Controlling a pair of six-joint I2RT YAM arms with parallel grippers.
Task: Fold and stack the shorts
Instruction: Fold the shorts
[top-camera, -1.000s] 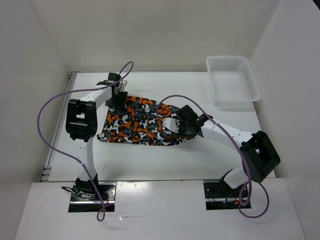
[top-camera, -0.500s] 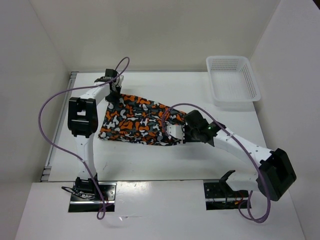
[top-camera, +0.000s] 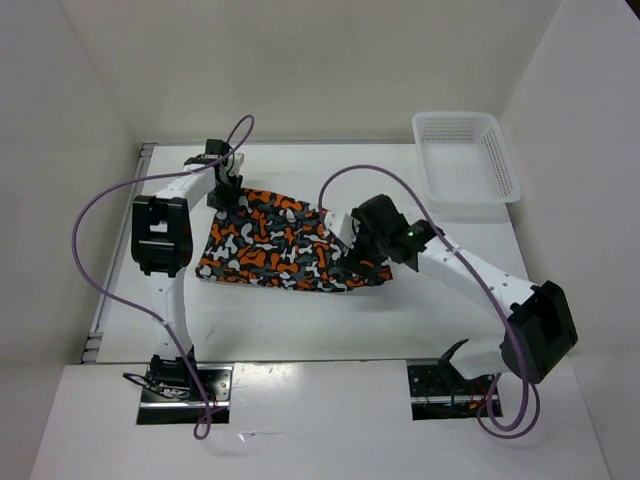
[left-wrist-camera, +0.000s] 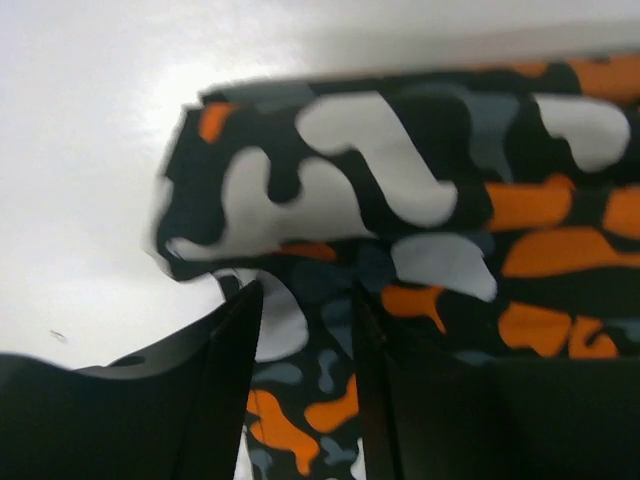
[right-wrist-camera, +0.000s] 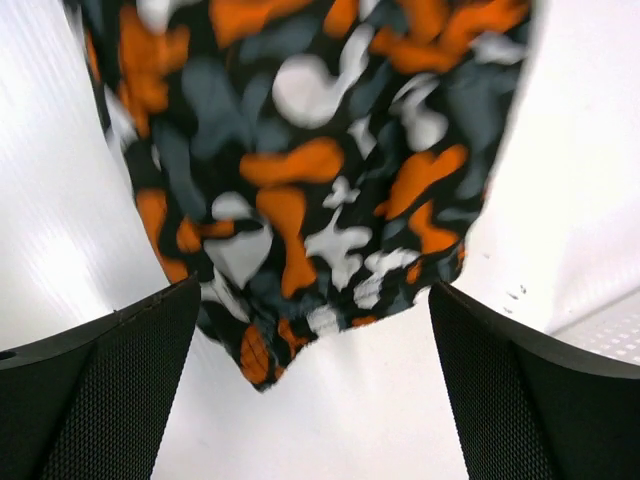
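Observation:
The shorts (top-camera: 280, 250), in an orange, black, grey and white blotch print, lie flat on the white table (top-camera: 300, 320) left of the middle. My left gripper (top-camera: 222, 196) is at their far left corner. In the left wrist view this gripper (left-wrist-camera: 305, 290) stands partly open, and the shorts' fabric (left-wrist-camera: 420, 190) shows flat in the gap. My right gripper (top-camera: 365, 255) hangs over the right end. Seen from the right wrist, it (right-wrist-camera: 312, 290) is wide open, with the loose edge of the shorts (right-wrist-camera: 300, 150) on the table between its fingers.
A white mesh basket (top-camera: 465, 160) stands at the far right corner of the table. Purple cables (top-camera: 100, 215) loop from both arms. White walls close in the table on three sides.
My right gripper has opened wide and let go of the shorts' right end, which now lies on the table. My left gripper shut briefly, reopened partway, and barely shifted.

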